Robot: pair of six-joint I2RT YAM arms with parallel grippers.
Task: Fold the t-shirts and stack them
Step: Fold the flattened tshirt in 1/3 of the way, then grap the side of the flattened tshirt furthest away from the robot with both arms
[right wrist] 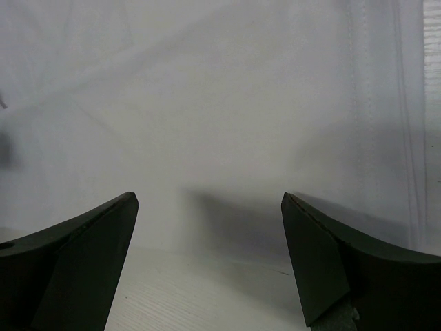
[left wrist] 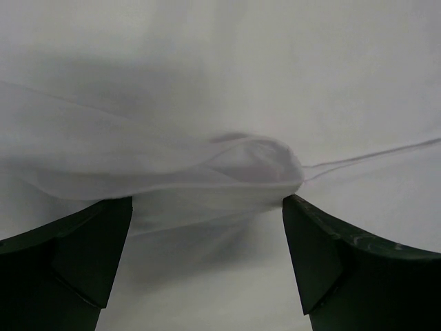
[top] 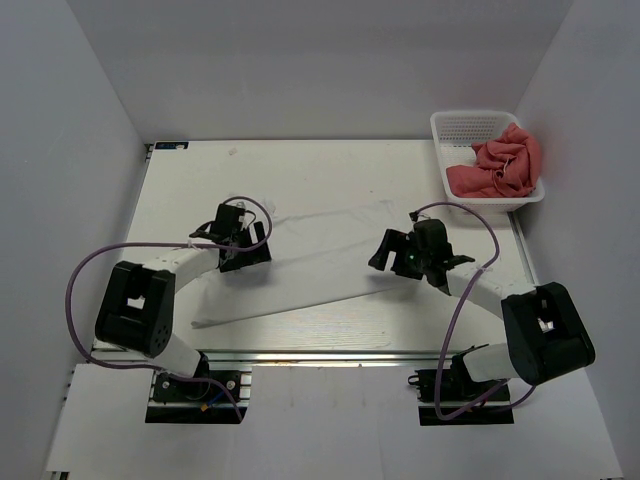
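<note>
We find the white shirt (top: pixel 320 265) laid out at the centre of the tabletop (top: pixel 300 175). The pink shirts (top: pixel 505 165) lie bunched in the basket (top: pixel 470 125) at upper right, not yet taken out. The left pincer (left wrist: pixel 207 207) stands spread, straddling a raised pucker (left wrist: pixel 255 162) in the cloth and pinching nothing. The right pincer (right wrist: pixel 210 200) is likewise spread, low over the shirt's right side near a stitched hem (right wrist: pixel 365 103). We judge both are placed to seize opposite sides for a fold.

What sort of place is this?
Probably a robot test booth: plain white walls enclose a table, left arm and right arm bolted at its edge, with a white t-shirt spread out.
</note>
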